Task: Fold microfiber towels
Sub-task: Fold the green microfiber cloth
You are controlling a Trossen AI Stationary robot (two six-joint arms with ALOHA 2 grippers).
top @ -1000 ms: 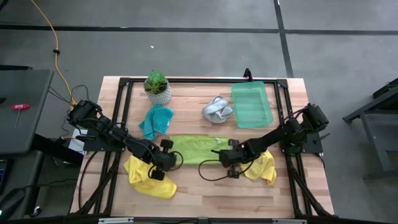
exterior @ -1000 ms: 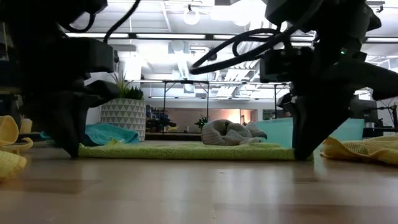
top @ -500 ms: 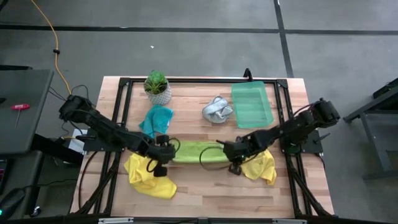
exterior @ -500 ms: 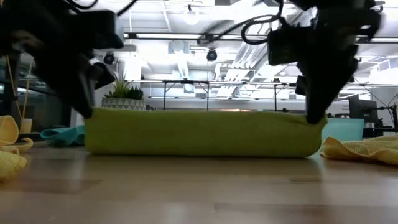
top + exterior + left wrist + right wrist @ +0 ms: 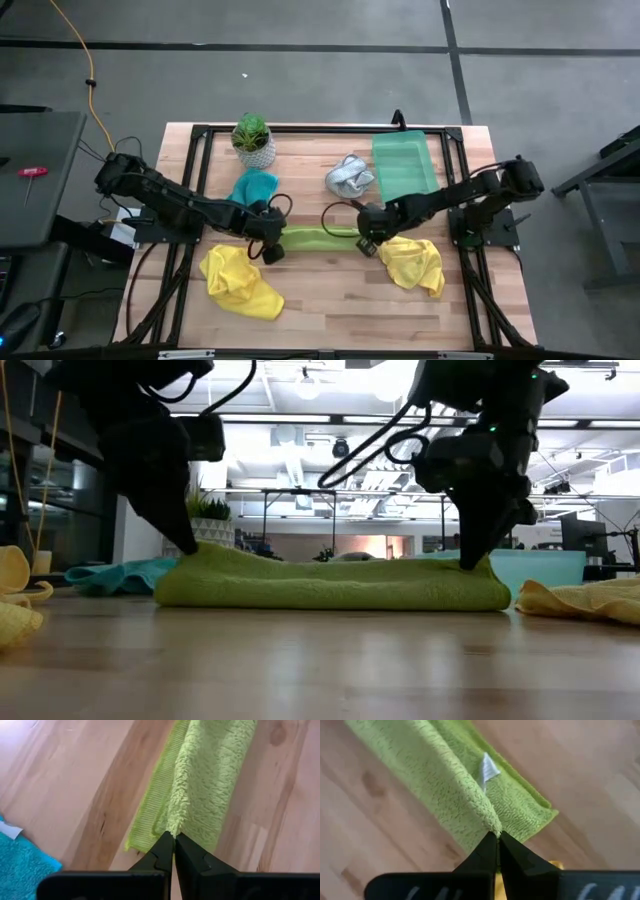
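Observation:
A lime green towel (image 5: 318, 238) lies on the wooden table as a narrow doubled strip running left to right; in the low view the towel (image 5: 330, 582) shows a rounded fold toward the near side. My left gripper (image 5: 272, 243) is shut on its left end and my right gripper (image 5: 366, 240) is shut on its right end. A teal towel (image 5: 250, 187) and a bunched grey-white towel (image 5: 348, 176) lie farther back. One yellow towel (image 5: 238, 282) lies near left, another yellow towel (image 5: 415, 263) near right. My left gripper pinches the upper layer's edge (image 5: 175, 822) at the strip's left end between its two fingertips, slanting down from above. The pinched cloth rises in a small ridge; the layer beneath lies flat on the table. My right gripper pinches the upper layer's edge (image 5: 487, 820) at the strip's right end, near the white tag (image 5: 489, 768), between its fingertips and steeply from above. The cloth peaks at the fingertips and the rest rests on the lower layer and the table.
A translucent green tray (image 5: 405, 168) sits at the far right and a potted plant (image 5: 253, 140) at the far left. A black frame (image 5: 300, 128) borders the table. Bare wood stretches along the near edge between the yellow towels.
Both grippers have risen from the flat towel's near edge and gone toward the far edge, rolling their wrists. They have carried the near edge up and over; the far part stayed down, so the towel is now folded over into a narrow strip.

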